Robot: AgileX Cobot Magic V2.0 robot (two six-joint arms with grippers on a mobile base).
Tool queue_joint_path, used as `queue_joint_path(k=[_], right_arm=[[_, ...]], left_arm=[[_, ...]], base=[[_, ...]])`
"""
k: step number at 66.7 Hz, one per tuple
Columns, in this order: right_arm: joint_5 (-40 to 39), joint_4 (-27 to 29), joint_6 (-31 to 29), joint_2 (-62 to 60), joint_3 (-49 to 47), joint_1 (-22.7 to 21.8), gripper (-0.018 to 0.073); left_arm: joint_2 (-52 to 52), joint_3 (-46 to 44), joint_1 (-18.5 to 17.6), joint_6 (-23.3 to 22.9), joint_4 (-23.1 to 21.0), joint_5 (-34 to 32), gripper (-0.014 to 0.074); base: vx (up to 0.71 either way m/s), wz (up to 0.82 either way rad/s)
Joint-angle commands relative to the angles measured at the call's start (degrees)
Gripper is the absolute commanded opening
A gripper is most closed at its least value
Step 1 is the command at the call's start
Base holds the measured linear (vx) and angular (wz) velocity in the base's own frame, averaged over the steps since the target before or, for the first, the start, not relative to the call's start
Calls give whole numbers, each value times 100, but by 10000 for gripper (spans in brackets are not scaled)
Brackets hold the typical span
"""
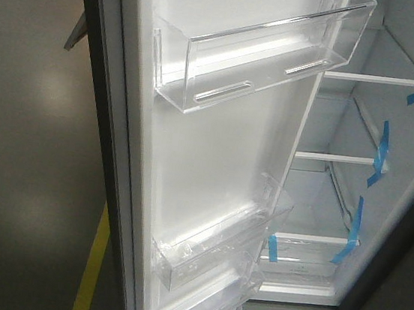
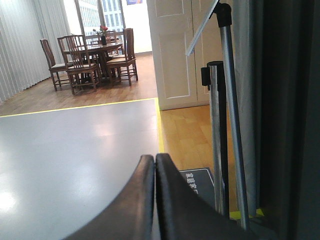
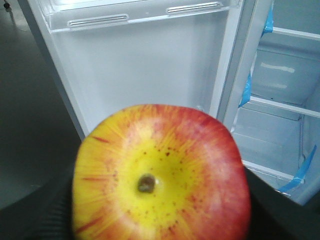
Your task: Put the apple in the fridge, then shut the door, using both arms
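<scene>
Barely started. Small red-and-yellow apple [image 3: 161,172] clamped in right claw [image 3: 161,220], just outside tall grey, white-lined fridge [image 1: 405,172]. Left claw [image 2: 155,200] pinched together, empty. Remaining: shelving it, then shutting wide-open narrow door [image 1: 214,156] with clear bins [image 1: 264,56].

Only white Chinese characters on a dark floor sign [image 2: 197,182], cut off and unreadable.

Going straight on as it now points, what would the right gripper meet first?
Probably the white lining of the door, below the clear bin, with the apple touching first. Depth is unclear.
</scene>
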Motion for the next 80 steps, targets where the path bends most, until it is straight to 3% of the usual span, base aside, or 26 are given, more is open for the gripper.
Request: queue_joint_path(k=[1,16,22,27,35,51,80], right_arm=[[-387,146,-39,46,-131,-24,78],[-540,187,-19,46,-131,-24,78],[-1100,298,-57,52,-131,-24,78],[-1702,551,-312,155,-212,-24,78],[-1961,962,-805,702,-658,-24,78],[-1930,1775,-1670,2673,-2516,-24,80],[-347,2960,-1807,6339,-6401,-24,86]], left_arm=[[-85,158,-33,-21,-44,-399,-6],[-85,158,-33,-21,-44,-399,-6],[-85,158,-33,-21,-44,-399,-6],[-85,158,-33,-21,-44,-399,-6],[-85,158,-33,-21,-44,-399,-6],[-85,158,-33,-21,-44,-399,-6],[-85,158,-33,-21,-44,-399,-6]], base=[[0,0],[0,0],[0,0],[0,0],[0,0],[0,0],[0,0]])
